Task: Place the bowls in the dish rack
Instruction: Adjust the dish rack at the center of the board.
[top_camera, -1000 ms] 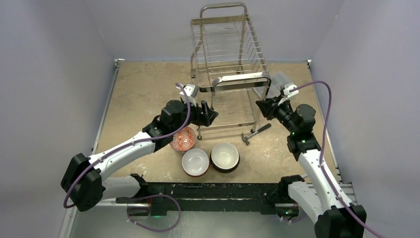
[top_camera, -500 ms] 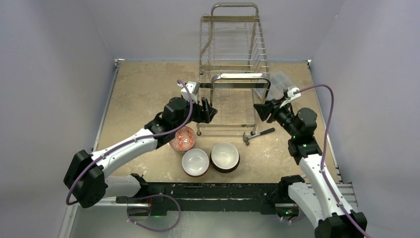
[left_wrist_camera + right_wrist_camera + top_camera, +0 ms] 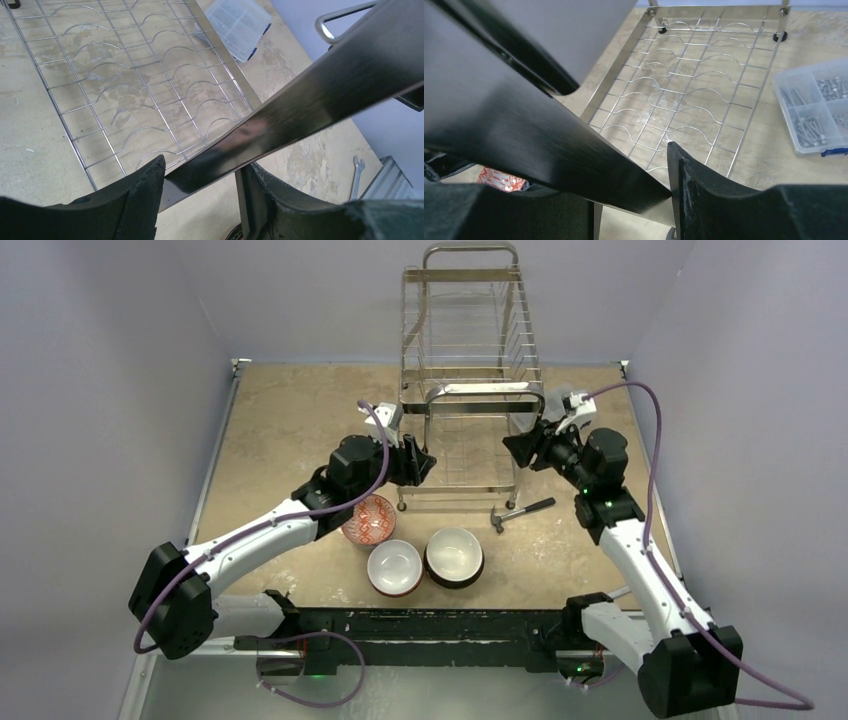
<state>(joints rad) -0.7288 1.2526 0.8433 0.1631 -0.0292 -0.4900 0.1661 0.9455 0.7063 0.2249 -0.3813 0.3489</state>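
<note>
The dish rack (image 3: 470, 360) stands upright at the middle of the tabletop's (image 3: 280, 420) far edge. The left pincer (image 3: 428, 462) and the right pincer (image 3: 510, 446) each straddle one of its flat chrome bars. I cannot tell whether either squeezes it. Three bowls (image 3: 394, 567) cluster by the near edge, and a hammer (image 3: 520, 511) lies near the rack's feet.

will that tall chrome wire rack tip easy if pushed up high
Probably tippy: the tall two-tier chrome wire dish rack stands on thin legs over a narrow base, so a high push could topple it. Likely light yet stiff, being open wire with frame bars.
</note>
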